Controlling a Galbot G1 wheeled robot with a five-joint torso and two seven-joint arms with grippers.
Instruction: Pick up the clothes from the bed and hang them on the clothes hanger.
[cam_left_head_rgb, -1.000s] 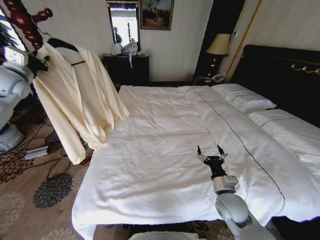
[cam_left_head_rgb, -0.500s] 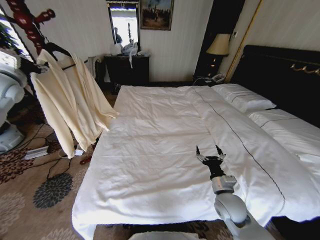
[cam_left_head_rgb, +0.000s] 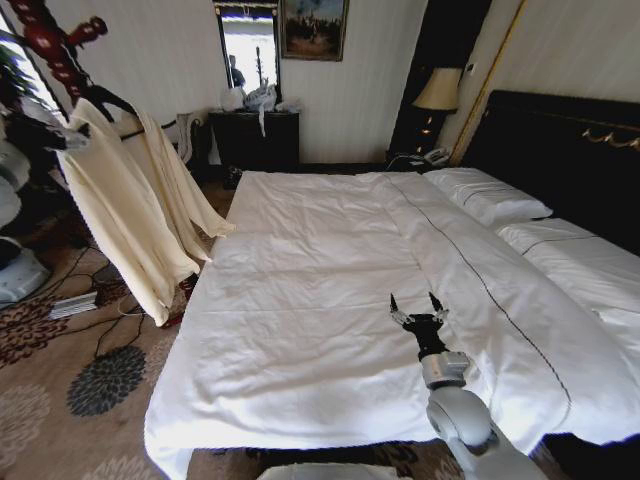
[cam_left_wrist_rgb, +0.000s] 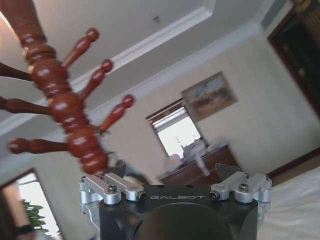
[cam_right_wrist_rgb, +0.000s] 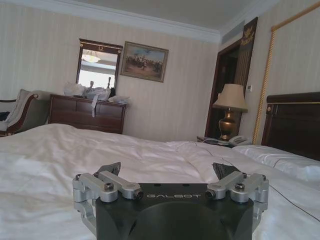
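The hanger (cam_left_head_rgb: 128, 112) is mostly buried under the garment (cam_left_head_rgb: 125, 215); only a short dark stretch of it shows between the shoulders, and its hook cannot be made out against the wooden stand (cam_left_head_rgb: 45, 45). The garment is thin, soft and cream-coloured, hanging off the left side of the bed (cam_left_head_rgb: 330, 300) clear of the duvet, its long axis running downward with the shoulders at the top and the sleeves and hem trailing toward the patterned carpet (cam_left_head_rgb: 90, 390). The left arm is cut off at the picture's left edge, and from the head view its gripper is hard to separate from the garment's shoulder; in the left wrist view the left gripper (cam_left_wrist_rgb: 175, 172) stands with its fingers spread wide and holding nothing, just beside the turned, glossy reddish-brown stand with its knobbed pegs. The right gripper (cam_left_head_rgb: 419, 306) hovers low over the white duvet near the bed's near side edge, fingers wide apart and holding nothing, pointing across the bed toward the far wall with the dresser and mirror.
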